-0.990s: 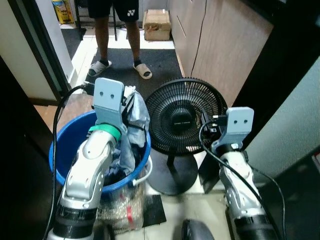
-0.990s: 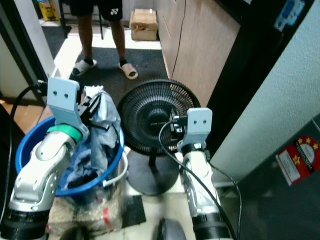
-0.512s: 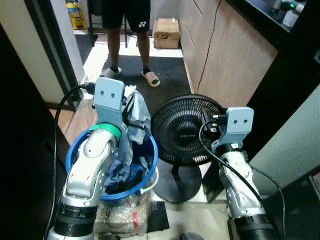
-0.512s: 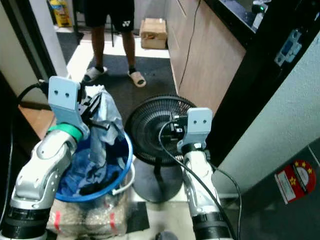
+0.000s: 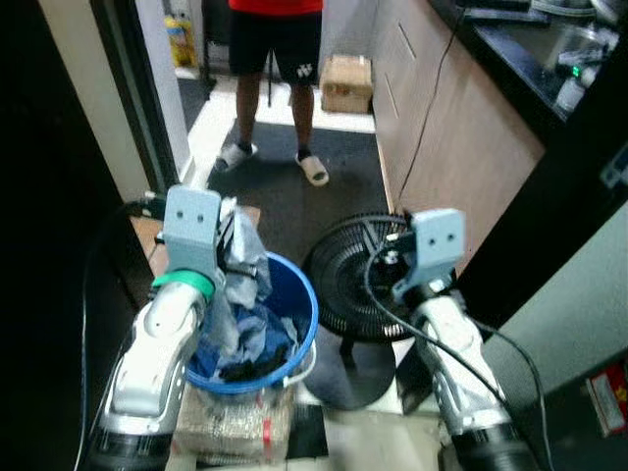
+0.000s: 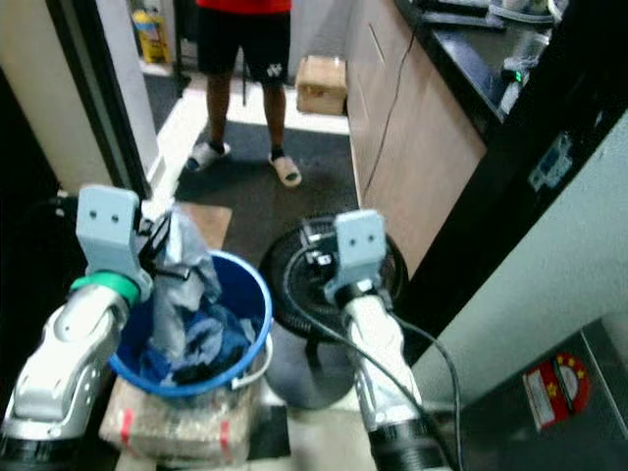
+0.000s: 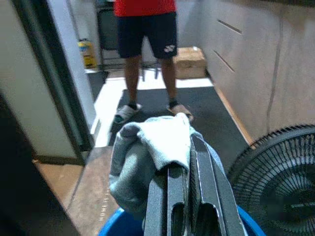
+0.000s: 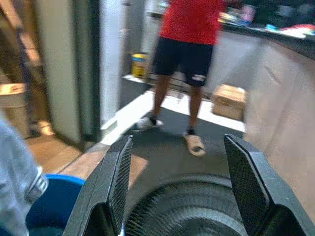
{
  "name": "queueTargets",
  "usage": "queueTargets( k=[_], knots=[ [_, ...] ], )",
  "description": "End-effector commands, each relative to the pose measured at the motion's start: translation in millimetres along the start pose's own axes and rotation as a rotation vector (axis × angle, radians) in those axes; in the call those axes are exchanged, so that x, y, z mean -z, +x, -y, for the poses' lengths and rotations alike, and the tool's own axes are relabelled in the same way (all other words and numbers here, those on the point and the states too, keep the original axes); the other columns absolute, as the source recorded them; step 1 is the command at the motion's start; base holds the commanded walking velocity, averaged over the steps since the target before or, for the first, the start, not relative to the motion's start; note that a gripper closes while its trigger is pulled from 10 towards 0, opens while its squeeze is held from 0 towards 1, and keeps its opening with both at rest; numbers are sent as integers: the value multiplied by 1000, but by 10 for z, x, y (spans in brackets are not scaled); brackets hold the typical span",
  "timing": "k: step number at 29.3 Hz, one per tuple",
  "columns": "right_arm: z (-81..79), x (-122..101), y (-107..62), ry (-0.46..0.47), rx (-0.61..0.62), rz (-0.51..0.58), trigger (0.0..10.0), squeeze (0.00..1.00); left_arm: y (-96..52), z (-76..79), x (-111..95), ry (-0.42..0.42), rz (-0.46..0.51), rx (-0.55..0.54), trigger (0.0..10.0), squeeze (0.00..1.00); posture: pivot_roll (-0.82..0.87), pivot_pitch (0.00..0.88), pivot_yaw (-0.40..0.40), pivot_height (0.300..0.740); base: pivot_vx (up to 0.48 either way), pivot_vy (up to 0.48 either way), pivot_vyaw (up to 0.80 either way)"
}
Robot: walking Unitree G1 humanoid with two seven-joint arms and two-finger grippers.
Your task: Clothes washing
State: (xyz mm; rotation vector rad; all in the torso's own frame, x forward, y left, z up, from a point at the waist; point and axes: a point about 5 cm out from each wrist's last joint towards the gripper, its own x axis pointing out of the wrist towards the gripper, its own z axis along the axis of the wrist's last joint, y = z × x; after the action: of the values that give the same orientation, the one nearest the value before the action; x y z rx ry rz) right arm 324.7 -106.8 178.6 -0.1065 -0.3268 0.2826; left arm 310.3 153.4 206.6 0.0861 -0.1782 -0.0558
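A blue plastic basin (image 5: 307,302) with several crumpled clothes (image 5: 257,345) stands on a wrapped parcel at my lower left. My left gripper (image 5: 238,253) is above the basin, shut on a grey garment (image 5: 228,299) that hangs from it down into the basin. In the left wrist view the two fingers (image 7: 198,167) lie pressed together with the pale grey cloth (image 7: 147,147) bunched over their tips. My right gripper (image 5: 391,257) hovers in front of the black fan (image 5: 358,294), apart from the clothes. Its fingers (image 8: 115,187) stand wide open with nothing between them.
The fan stands on a round base right of the basin. A wrapped parcel lies under the basin. A person (image 5: 277,59) in a red shirt and dark shorts stands on the dark mat ahead, near a cardboard box (image 5: 345,83). Wooden cabinets (image 5: 461,137) line the right, a door frame (image 5: 118,88) the left.
The whole picture has shifted: the camera has risen, so basin, fan and person look smaller and further off. My left gripper keeps its hold on the grey garment.
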Motion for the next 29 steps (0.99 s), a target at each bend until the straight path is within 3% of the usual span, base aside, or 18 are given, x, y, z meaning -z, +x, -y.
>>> queueTargets(
  k=[1,6,8,9,10,11,14,22,29],
  knots=[
    [-33,65,-50,-8,-19,-23,10000,0,-13,0,78,2,-15,-12,10000,0,114,0,-71,714,0,0,0],
    [-3,141,-65,0,14,-52,10000,0,4,22,135,-10,-27,-9,10000,0,107,0,-66,724,0,0,0],
    [87,169,-60,13,71,-69,10000,0,30,55,154,-18,-31,5,10000,0,92,0,-49,729,0,0,0],
    [209,185,-59,8,133,-79,10000,0,65,111,157,-25,-32,30,10000,0,85,0,-41,734,0,0,0],
    [209,185,-59,8,133,-79,10000,0,65,111,157,-25,-32,30,10000,0,85,0,-41,734,0,0,0],
    [399,181,-63,-14,221,-85,10000,0,132,202,138,-31,-24,77,10000,0,64,0,-17,740,0,0,0],
    [506,158,-84,-30,269,-77,10000,0,189,258,117,-33,-16,111,10000,0,39,0,12,740,0,0,0],
    [604,155,-194,-43,332,-70,10000,0,293,352,80,-34,-2,164,10000,0,-1,0,64,740,0,0,0],
    [561,170,-200,-15,339,-56,10000,0,333,367,73,-29,6,178,10000,0,0,0,74,740,0,0,0]
  ],
)
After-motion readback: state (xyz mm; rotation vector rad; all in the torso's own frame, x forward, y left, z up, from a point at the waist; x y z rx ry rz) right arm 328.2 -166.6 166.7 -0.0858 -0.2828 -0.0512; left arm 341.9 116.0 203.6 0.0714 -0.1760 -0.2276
